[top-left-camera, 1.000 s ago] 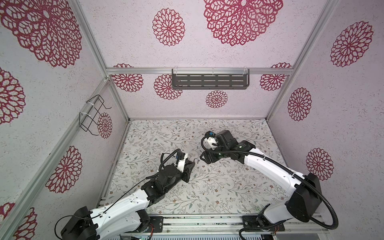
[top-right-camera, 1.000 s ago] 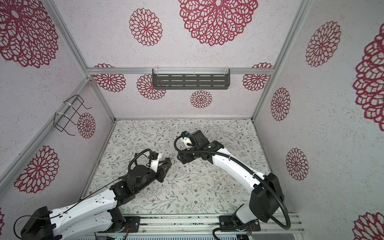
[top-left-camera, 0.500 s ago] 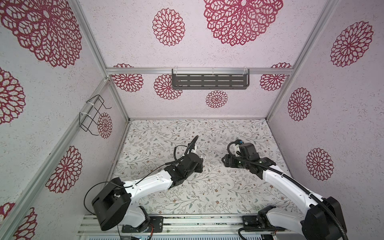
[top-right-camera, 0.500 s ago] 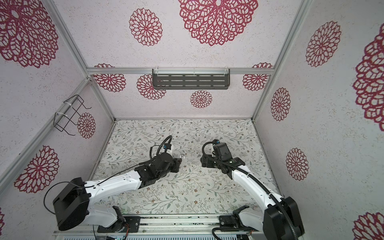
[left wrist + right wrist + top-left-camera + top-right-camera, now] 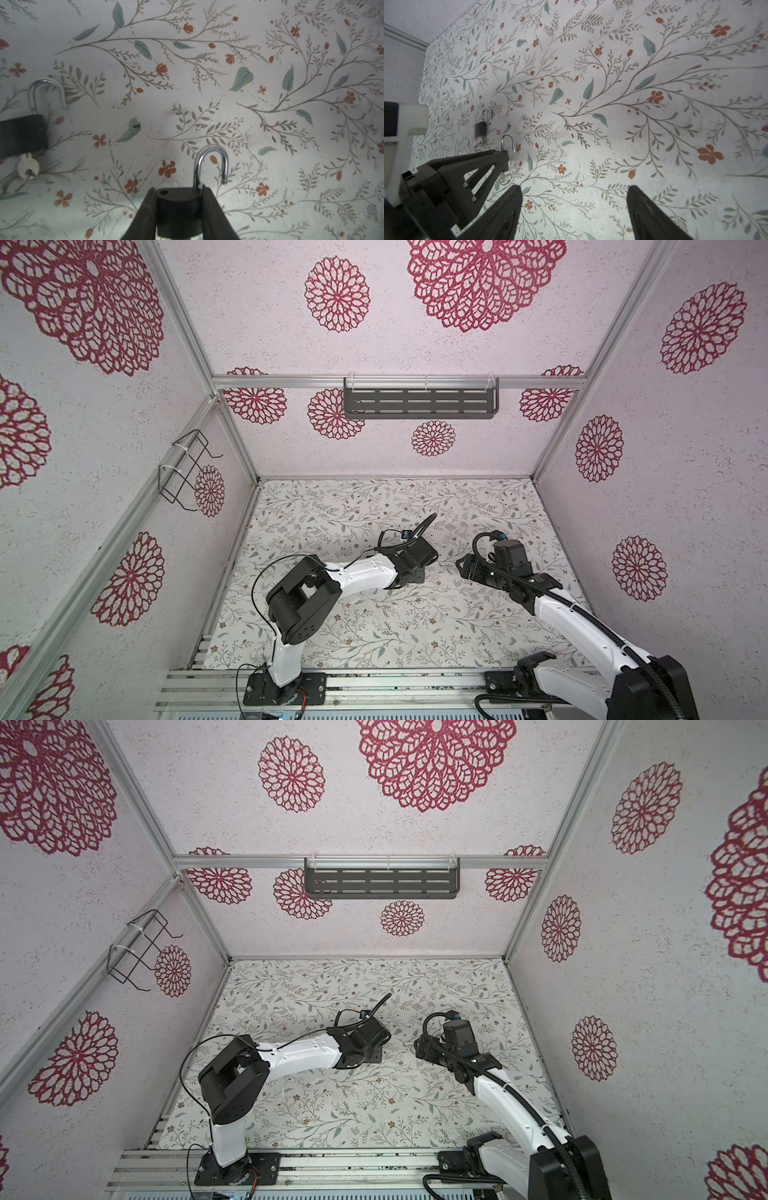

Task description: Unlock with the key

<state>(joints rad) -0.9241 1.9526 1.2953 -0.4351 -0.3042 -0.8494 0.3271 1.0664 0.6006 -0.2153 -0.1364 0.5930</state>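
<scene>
Left jaws clamp the black padlock (image 5: 178, 207), shackle (image 5: 196, 170) open; right jaws gape wide, empty, above the desk (image 5: 654, 135).

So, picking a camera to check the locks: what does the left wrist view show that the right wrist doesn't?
Left wrist only: the held padlock's black body, shackle hole empty. Right wrist only: the open right gripper. Both: the left gripper clamping it, the second black padlock with its cream-headed key, both silver shackles open.
</scene>
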